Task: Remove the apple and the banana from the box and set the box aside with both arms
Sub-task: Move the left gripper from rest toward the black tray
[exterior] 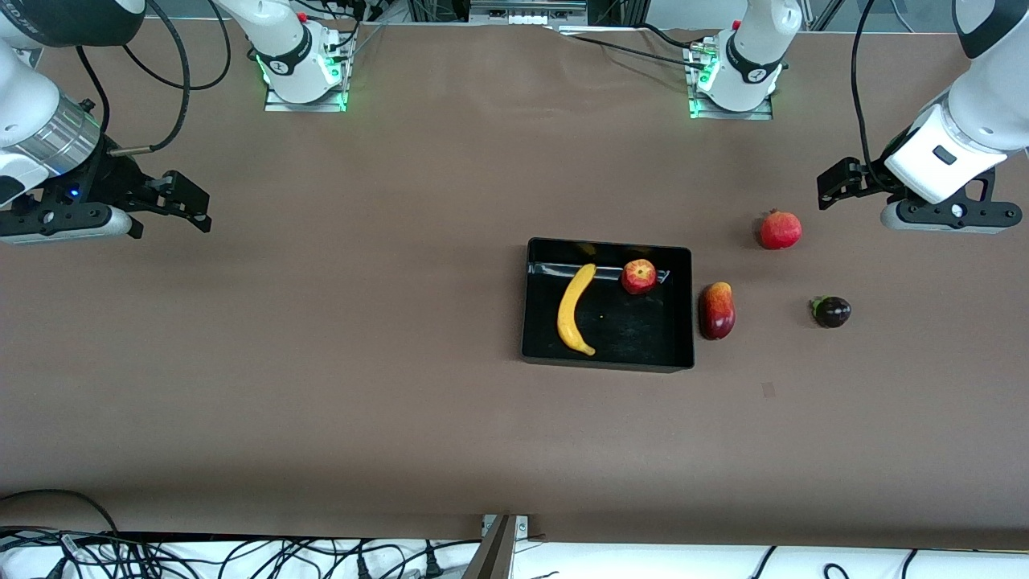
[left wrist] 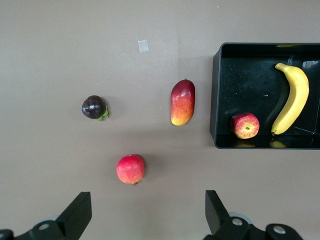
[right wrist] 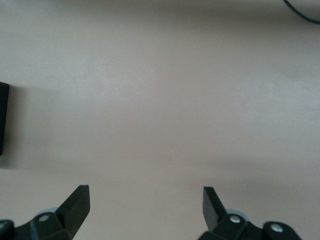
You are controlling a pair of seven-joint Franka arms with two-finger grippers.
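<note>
- My left gripper [exterior: 836, 183] hangs over bare table at the left arm's end, jaws spread wide and holding nothing.
- My right gripper [exterior: 189, 201] hangs over bare table at the right arm's end, jaws likewise wide and empty.
- The box [exterior: 547, 338] sits near the table's middle, toward the left arm's end. Inside it, the banana [exterior: 574, 310] lies along the wall toward the right arm's end; the apple [exterior: 639, 276] rests near the corner farthest from the front camera.
- Step in hand, as I judge it: first reach into the box for a fruit. Nothing has been removed yet.
- Procedure: approach the apple from straight above and keep the fingers clear of the nearby wall. Close on the banana across its middle, where the curve is most even.
- Do not confuse the apple with the mango [exterior: 717, 310] just beside the box, the pomegranate [exterior: 780, 229], or the dark plum [exterior: 832, 311]; all three lie outside on the table.
- Hidden or unclear: the right wrist view shows only a sliver of the box [right wrist: 3, 117]. The left wrist view cuts off one end of the box [left wrist: 216, 95]. Glare on the glossy floor blurs the apple's contact with the wall.
</note>
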